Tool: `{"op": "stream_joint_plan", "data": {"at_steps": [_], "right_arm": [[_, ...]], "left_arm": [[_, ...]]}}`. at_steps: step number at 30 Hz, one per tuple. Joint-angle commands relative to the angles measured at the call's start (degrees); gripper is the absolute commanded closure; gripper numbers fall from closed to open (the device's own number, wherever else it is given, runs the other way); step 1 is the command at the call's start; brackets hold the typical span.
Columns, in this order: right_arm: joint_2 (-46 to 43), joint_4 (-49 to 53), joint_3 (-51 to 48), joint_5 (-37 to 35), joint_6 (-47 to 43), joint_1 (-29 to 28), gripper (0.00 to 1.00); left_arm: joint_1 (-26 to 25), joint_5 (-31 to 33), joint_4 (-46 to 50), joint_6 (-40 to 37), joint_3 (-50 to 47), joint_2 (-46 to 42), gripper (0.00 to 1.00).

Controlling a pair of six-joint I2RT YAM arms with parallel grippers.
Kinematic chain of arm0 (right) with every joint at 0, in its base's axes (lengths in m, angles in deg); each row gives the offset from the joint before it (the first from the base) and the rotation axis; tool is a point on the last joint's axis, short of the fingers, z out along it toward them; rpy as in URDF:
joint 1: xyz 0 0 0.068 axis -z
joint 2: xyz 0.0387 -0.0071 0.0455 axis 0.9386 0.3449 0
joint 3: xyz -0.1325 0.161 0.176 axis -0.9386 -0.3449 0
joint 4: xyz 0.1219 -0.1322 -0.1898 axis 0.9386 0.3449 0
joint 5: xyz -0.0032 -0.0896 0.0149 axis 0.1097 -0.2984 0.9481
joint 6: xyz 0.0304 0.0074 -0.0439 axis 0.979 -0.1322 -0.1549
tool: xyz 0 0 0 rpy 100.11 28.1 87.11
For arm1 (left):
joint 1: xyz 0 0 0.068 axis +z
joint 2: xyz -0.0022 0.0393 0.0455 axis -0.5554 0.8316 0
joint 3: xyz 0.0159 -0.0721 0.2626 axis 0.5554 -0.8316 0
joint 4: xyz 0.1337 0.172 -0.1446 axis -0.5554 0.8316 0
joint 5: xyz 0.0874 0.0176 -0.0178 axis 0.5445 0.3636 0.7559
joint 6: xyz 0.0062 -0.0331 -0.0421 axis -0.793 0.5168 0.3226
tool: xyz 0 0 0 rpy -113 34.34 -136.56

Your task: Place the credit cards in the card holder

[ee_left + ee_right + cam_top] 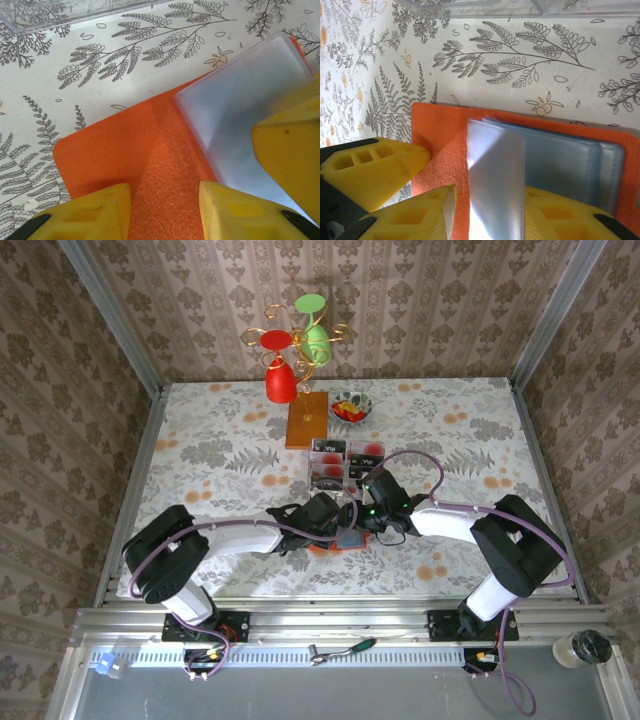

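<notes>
The orange card holder [322, 549] lies open on the tablecloth near the front middle, its felt cover [115, 150] to one side and its clear sleeves [235, 110] to the other. My left gripper [162, 192] is part open just above the cover. A single clear sleeve [495, 170] stands up off the stack between the fingers of my right gripper [488, 195], which is part open. In the top view both grippers, left [338, 532] and right [360, 530], meet over the holder. The credit cards [340, 462] stand in a clear tray just behind.
The clear tray's edge [50, 12] lies close beyond the holder. Farther back are a wooden-based stand [307, 420] with red and green glasses and a small bowl [350, 407]. Metal rails border the table [200, 440] left and right.
</notes>
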Motion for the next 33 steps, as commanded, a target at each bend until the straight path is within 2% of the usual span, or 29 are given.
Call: {"op": "stream_joint_plan", "data": {"at_steps": [1, 5, 11, 15, 22, 33], "right_arm": [[-0.86, 1.28, 1.54, 1.81, -0.35, -0.94, 0.62], [-1.10, 1.07, 1.72, 1.81, 0.36, -1.53, 0.62], [-2.99, 2.86, 3.18, 1.20, 1.13, -3.73, 0.44], [-2.81, 2.94, 4.30, 0.76, 2.39, -5.53, 0.39], [1.53, 1.60, 6.54, -0.04, 4.09, -7.99, 0.38], [8.76, -4.90, 6.81, 1.27, 8.09, -8.18, 0.36]], "left_arm": [[-0.52, 1.25, 0.89, -1.01, 1.10, -3.06, 0.58], [-0.14, 2.15, 1.62, -1.02, 0.40, -5.27, 0.58], [4.31, 2.53, 2.96, 0.18, -3.21, -12.51, 0.58], [8.63, 0.43, 2.52, 0.65, -6.39, -17.99, 0.57], [13.65, -1.65, 3.22, 0.05, -8.84, -22.76, 0.57], [15.68, -3.13, 2.60, -0.03, -11.21, -25.10, 0.57]]}}
